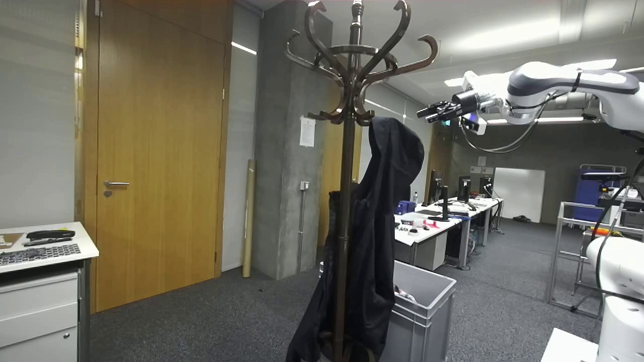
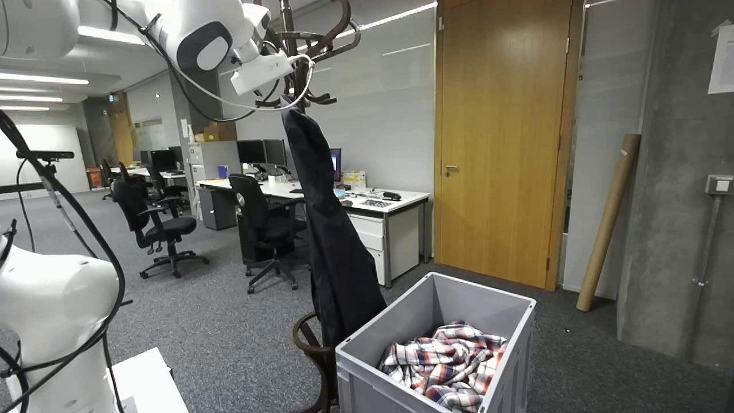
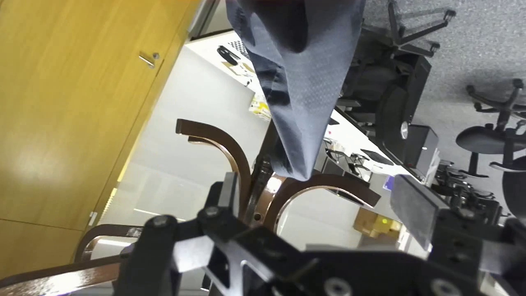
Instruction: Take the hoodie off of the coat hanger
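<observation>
The black hoodie (image 1: pixel 375 226) hangs limp by its hood from a lower hook of the dark brown coat hanger (image 1: pixel 347 166). In an exterior view the hoodie (image 2: pixel 341 241) falls as a narrow drape towards the stand's foot. My gripper (image 1: pixel 425 114) is to the side of the stand, level with the lower hooks and apart from the cloth. In the wrist view the hoodie's pointed tip (image 3: pixel 306 123) meets the curled hooks (image 3: pixel 328 181), beyond my gripper (image 3: pixel 318 191). Its jaws are wide apart with nothing between them. The arm hides the gripper in an exterior view.
A grey bin (image 2: pixel 373 384) stands beside the coat hanger's foot, with a plaid cloth (image 2: pixel 447 361) inside. The lower hooks (image 1: pixel 397 30) curl outward near the gripper's height. A cable (image 2: pixel 229 106) loops below the wrist. Desks, office chairs (image 2: pixel 166 229) and a wooden door (image 2: pixel 499 143) are farther off.
</observation>
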